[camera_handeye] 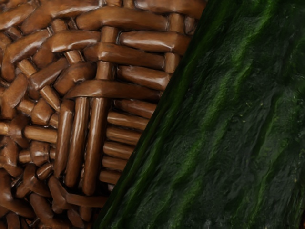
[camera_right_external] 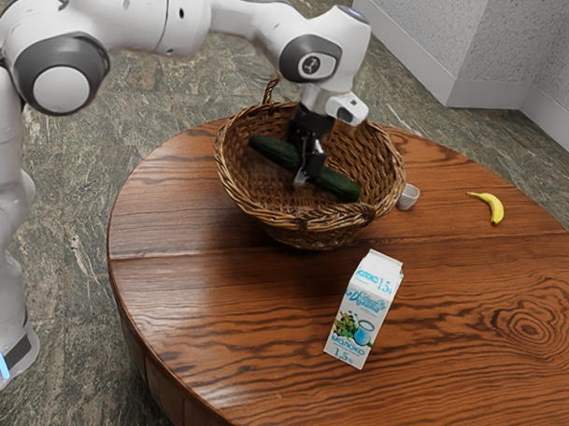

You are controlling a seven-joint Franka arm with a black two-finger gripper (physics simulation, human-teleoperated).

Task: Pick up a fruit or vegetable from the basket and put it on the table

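Nearest, low in the exterior view's middle, a milk carton [camera_right_external: 363, 313] stands on the round wooden table [camera_right_external: 457, 328], close to the basket [camera_right_external: 311, 221] yet apart from it; the lift needn't pass over it. Behind it, just above the middle of the frame, the basket sits on the tabletop, its open mouth leaving room for the hand to reach in from above.

The task's thing, a cucumber [camera_right_external: 341, 185], is inside the basket, slanting from the upper left of its mouth down toward the near right rim. The gripper [camera_right_external: 307, 171] is down at its middle, probably because a hold there would balance something so long. How far it is open, and whether it has hold of the cucumber, cannot be told. In the wrist view the cucumber looms along the right side against brown wicker, so the hand is very near it. A firm grip would come first, then a straight rise, lest the ends catch the rim.

Farther off, just beside the basket's right side, is a small pale cup [camera_right_external: 408, 197], worth avoiding. A banana [camera_right_external: 492, 208] lies well apart at the frame's right, already on the table, so the cucumber seems the one to fetch.
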